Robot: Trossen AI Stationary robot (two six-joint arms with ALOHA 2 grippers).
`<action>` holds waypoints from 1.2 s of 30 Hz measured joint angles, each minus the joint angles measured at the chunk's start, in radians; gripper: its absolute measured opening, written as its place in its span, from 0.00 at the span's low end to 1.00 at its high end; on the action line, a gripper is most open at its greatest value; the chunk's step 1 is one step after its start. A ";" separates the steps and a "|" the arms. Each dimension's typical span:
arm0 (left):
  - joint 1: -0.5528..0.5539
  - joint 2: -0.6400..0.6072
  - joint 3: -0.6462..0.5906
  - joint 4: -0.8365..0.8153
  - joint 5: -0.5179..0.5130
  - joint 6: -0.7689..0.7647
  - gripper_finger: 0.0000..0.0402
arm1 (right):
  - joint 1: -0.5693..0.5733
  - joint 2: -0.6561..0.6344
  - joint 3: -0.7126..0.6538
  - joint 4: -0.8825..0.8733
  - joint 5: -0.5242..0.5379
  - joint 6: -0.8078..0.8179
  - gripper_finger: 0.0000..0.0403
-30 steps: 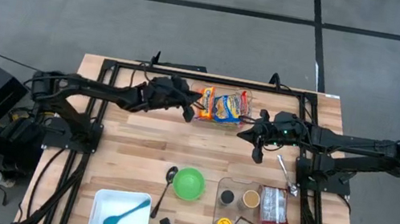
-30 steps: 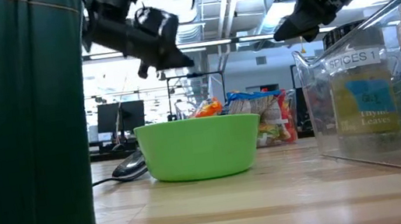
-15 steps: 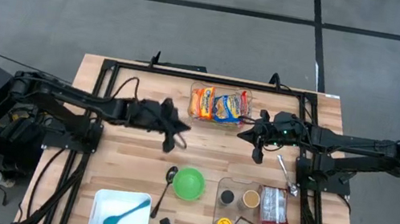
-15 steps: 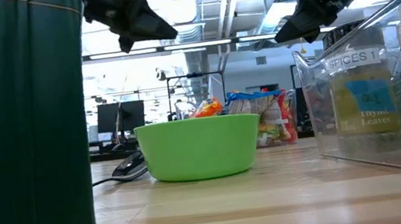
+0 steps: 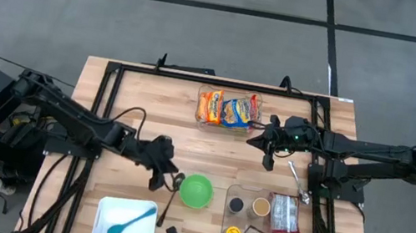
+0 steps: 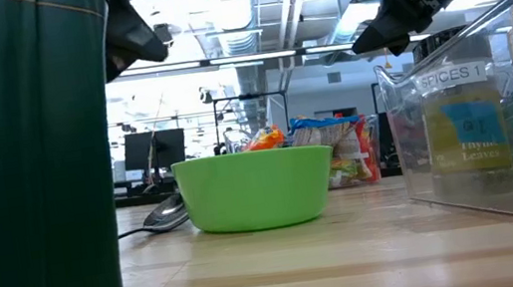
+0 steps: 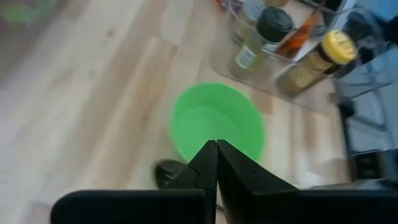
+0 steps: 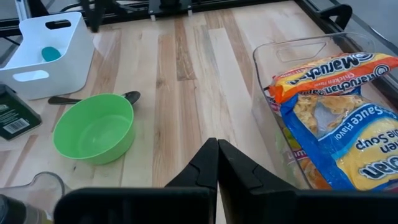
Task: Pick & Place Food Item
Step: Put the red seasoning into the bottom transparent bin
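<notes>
Left gripper (image 5: 157, 177): in the high view it is hovering just beside the green bowl (image 5: 196, 191) with fingers pressed together and holding nothing.
Right gripper (image 5: 269, 148): it is waiting near the clear tray (image 5: 198, 120) at the far edge, jaws also closed and empty.
Noodle packets (image 5: 228, 110): the food is lying inside that tray, well apart from the left gripper.
Low view: the bowl (image 6: 255, 191) is standing in front of the packets (image 6: 333, 151); the right gripper (image 6: 391, 26) is hanging high above the table.
Left wrist view: closed fingertips (image 7: 214, 163) are pointing down at the bowl (image 7: 217, 124), with a spoon (image 7: 169, 174) just beside it.
Right wrist view: packets (image 8: 336, 102) are overlapping in the tray (image 8: 277, 56).
Advice: judging from this, whichever arm is picking should be opening its jaws before descending and pinching one packet's edge only.
</notes>
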 joint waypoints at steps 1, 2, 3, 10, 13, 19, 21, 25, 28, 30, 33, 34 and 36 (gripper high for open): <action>-0.014 0.000 0.000 0.001 0.000 -0.040 0.01 | 0.000 0.000 0.000 0.000 0.000 0.000 0.00; -0.026 0.000 0.000 0.000 0.000 -0.078 0.01 | 0.000 0.000 0.000 0.000 0.000 0.000 0.00; -0.038 0.000 0.000 0.000 -0.001 -0.110 0.01 | 0.000 0.000 0.000 0.000 0.000 0.000 0.00; -0.115 0.000 0.000 0.007 -0.049 -0.175 0.01 | 0.000 0.000 0.000 0.000 0.000 0.018 0.00; -0.146 0.001 0.000 0.018 -0.052 -0.164 0.01 | 0.000 0.000 0.000 0.000 0.000 0.018 0.00; -0.190 0.001 0.000 0.025 -0.054 -0.086 0.01 | 0.000 0.000 0.000 0.016 0.000 0.008 0.00; -0.198 0.001 0.000 0.034 -0.055 -0.054 0.01 | 0.000 0.000 0.000 0.025 0.000 -0.012 0.00; -0.210 0.001 0.000 0.034 -0.133 0.004 0.01 | 0.000 0.000 0.000 0.037 0.000 -0.054 0.00; -0.214 0.001 0.000 0.034 -0.243 0.021 0.01 | -0.005 0.000 0.000 0.066 0.001 -0.103 0.00; -0.214 0.001 0.000 0.034 -0.297 0.022 0.01 | -0.011 0.000 0.000 0.091 0.002 -0.142 0.00; -0.212 0.001 0.000 0.035 -0.356 0.022 0.01 | -0.020 0.000 0.000 0.129 0.003 -0.187 0.00; -0.211 0.001 0.000 0.035 -0.371 0.022 0.01 | -0.024 0.000 0.000 0.141 0.003 -0.195 0.00; -0.211 0.008 0.000 0.041 -0.392 0.022 0.01 | -0.031 0.000 0.000 0.162 0.003 -0.201 0.00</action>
